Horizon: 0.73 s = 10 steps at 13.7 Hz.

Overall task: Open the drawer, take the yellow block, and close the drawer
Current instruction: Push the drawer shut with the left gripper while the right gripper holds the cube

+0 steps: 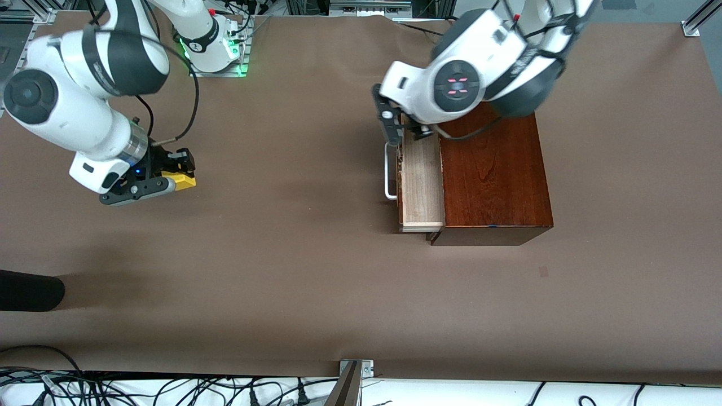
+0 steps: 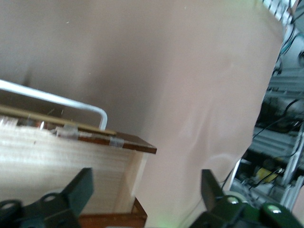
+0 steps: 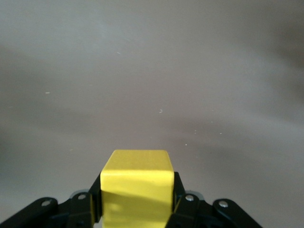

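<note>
The yellow block [image 1: 183,180] is a small bright cube clamped between the fingers of my right gripper [image 1: 176,179], high over the brown table at the right arm's end. In the right wrist view the yellow block [image 3: 137,185] fills the gap of the right gripper [image 3: 137,194]. The drawer [image 1: 420,180] of the reddish-brown wooden box [image 1: 493,169] stands partly pulled out, and the visible part of its pale interior is bare. My left gripper [image 1: 391,128] hangs open over the drawer's corner by the white handle [image 1: 387,175]. In the left wrist view the left gripper [image 2: 147,190] straddles the drawer [image 2: 57,161] corner, close to the handle [image 2: 57,99].
A black rounded object [image 1: 28,290] pokes in over the table's edge at the right arm's end. Cables [image 1: 169,392] and a metal bracket [image 1: 355,372] lie along the table edge nearest the front camera. Brown tabletop [image 1: 293,225] spreads between the two grippers.
</note>
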Tool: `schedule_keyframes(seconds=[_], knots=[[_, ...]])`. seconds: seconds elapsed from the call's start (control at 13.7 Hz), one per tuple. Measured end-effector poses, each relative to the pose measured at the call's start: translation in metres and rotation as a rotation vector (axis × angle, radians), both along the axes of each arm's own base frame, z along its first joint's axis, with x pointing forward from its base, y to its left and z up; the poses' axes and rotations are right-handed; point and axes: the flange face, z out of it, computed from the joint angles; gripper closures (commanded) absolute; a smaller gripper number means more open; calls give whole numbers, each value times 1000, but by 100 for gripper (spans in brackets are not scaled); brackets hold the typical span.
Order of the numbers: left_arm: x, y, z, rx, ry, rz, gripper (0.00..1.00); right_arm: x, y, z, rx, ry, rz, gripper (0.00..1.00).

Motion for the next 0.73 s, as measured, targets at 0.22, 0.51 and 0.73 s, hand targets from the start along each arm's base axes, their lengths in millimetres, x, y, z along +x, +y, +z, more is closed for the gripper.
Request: schedule_keyframes(seconds=[0.22,0.51,0.73], knots=[[-7,-57,-29,-65,-163,-169,0,-9,-13,-46,2,-28,-25,100],[10,-77,-85,-161,-235,-303,0,-25,-18,-94,1,-55,-72,100],[21,-72,-127,-130,-226,-332,0,-35,-23,-132,1,-76,-86,100]])
